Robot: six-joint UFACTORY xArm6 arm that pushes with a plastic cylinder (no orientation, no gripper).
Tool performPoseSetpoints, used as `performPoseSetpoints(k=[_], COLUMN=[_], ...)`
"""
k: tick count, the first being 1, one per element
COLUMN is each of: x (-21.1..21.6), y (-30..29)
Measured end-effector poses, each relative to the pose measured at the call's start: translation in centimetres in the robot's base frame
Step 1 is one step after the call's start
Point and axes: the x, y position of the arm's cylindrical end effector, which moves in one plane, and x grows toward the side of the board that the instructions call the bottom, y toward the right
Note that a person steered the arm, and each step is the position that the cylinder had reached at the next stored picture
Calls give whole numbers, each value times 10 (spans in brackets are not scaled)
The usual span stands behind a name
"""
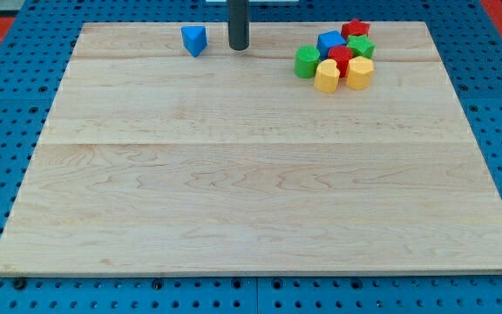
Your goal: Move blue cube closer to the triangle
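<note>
Pincer none, state untellable; my tip (238, 47) between blue triangle (194, 39) and blue cube (329, 41), touching neither.

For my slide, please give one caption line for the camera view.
My tip stands between the blue triangle and the blue cube in its cluster.

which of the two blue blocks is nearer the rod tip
The blue triangular block, alone just to the view's left of my tip. The blue cube sits farther off to the view's right, packed into the cluster of red, green and yellow blocks.
</note>
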Motion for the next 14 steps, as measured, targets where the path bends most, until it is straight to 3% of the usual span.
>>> performPoseSetpoints(k=[3,4,5,6,8,9,11,13,14], x=[-29,-47,-38,-20,26,29,77,48,53], y=[11,73,140,168,138,93,91,-48,-24])
